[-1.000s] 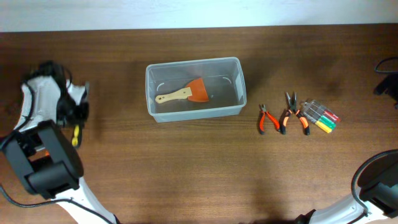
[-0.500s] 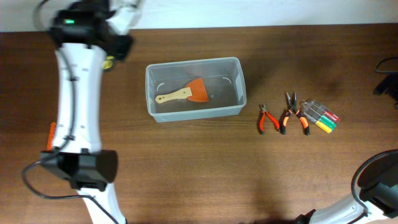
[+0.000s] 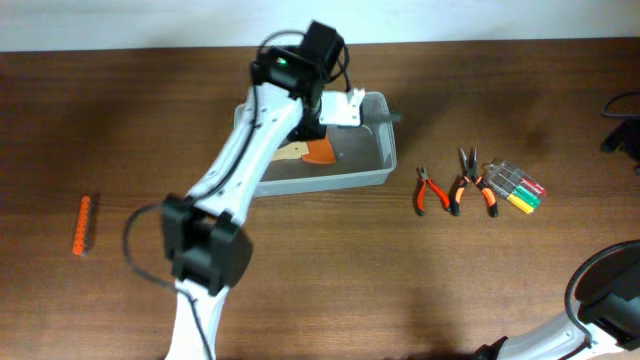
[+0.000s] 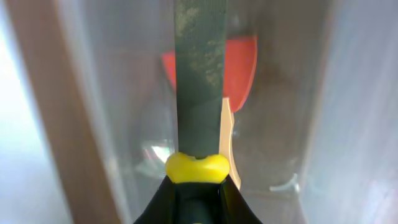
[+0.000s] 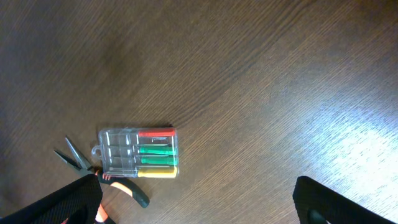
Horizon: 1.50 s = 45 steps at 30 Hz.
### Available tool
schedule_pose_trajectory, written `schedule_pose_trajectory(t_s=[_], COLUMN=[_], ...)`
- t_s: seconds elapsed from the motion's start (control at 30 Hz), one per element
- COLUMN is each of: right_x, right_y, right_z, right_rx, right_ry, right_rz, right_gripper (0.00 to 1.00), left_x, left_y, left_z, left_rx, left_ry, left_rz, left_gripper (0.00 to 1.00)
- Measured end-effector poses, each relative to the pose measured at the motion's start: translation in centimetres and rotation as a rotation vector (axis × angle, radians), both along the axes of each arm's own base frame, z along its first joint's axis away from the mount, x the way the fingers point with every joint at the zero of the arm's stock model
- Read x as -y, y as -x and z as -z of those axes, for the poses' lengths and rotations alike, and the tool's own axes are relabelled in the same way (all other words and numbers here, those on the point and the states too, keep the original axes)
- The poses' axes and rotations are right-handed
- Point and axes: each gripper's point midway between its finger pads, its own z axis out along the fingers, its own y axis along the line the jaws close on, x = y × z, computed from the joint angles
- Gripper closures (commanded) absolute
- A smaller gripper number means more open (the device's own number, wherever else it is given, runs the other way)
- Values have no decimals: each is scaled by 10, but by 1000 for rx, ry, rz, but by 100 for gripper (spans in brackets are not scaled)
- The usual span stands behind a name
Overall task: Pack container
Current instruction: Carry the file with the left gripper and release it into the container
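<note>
Over the container (image 3: 370, 178), a file (image 4: 199, 74); pliers (image 3: 440, 192) nearby

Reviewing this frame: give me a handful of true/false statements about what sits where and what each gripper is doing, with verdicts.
1. The left gripper holds a file above the container. True.
2. The container is empty. False: an orange scraper lies inside.
3. Two pliers lie between the container and the screwdriver case. True.
4. The screwdriver case is packed. False: it lies on the table.
5. The right gripper grips pliers. False: it is open and empty.
</note>
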Motion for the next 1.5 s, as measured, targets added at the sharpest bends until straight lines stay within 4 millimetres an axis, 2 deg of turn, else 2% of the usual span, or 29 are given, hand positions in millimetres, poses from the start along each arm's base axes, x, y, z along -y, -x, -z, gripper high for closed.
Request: schedule_pose_trajectory(t_s=[0.07, 0.17, 0.33, 0.4, 0.43, 0.47, 0.53, 0.67, 0.77, 0.9, 0.97, 1.07, 1.17, 1.27, 1.33, 1.37, 1.4, 1.47, 1.5], right_x=[0, 0, 0, 0, 0, 0, 0, 0, 0, 0, 0, 0, 0, 0, 0, 0, 0, 0, 0], right_y=[0, 0, 0, 0, 0, 0, 0, 0, 0, 0, 0, 0, 0, 0, 0, 0, 0, 0, 0], right_z=[0, 0, 0, 0, 0, 0, 0, 0, 0, 0, 0, 0, 0, 0, 0, 0, 0, 0, 0], right_rx=[0, 0, 0, -1, -1, 0, 0, 0, -1, 0, 0, -1, 0, 0, 0, 0, 0, 0, 0], right_ry=[0, 0, 0, 0, 0, 0, 0, 0, 0, 0, 0, -1, 0, 0, 0, 0, 0, 0, 0], right_rz=[0, 0, 0, 0, 0, 0, 0, 0, 0, 0, 0, 0, 0, 0, 0, 0, 0, 0, 0], right_gripper=[2, 2, 2, 1, 2, 1, 1, 2, 1, 1, 1, 2, 2, 2, 2, 2, 2, 2, 2], left_x=[-6, -12, -16, -17, -17, -17, -16, -19, -30, -45, -53, -67, -84, -121, -169, -190, -221, -279, -300], left_y=[-9, -20, -37, -41, -42, -43, -43, -44, -40, -29, -17, 10, 36, 55, 63, 64, 65, 69, 73], left_z=[29, 53, 58, 57, 57, 58, 59, 59, 55, 36, 17, -28, -86, -134, -151, -153, -151, -135, -125], left_rx=[-23, -34, 2, 13, 15, 16, 13, 20, 21, 13, 6, 6, 52, 113, 133, 139, 139, 113, 89], left_ry=[-37, -54, -27, -13, -8, -4, 2, 2, -29, -55, -66, -77, -31, 39, 72, 81, 89, 81, 71], left_rz=[-1, -6, -23, -28, -29, -30, -32, -97, -210, -331, -365, -395, -454, -608, -801, -887, -1012, -1237, -1315], left_gripper=[98, 98, 98, 93, 87, 76, 1, 1, 1, 1, 1, 1, 1, 1, 1, 1, 1, 1, 1])
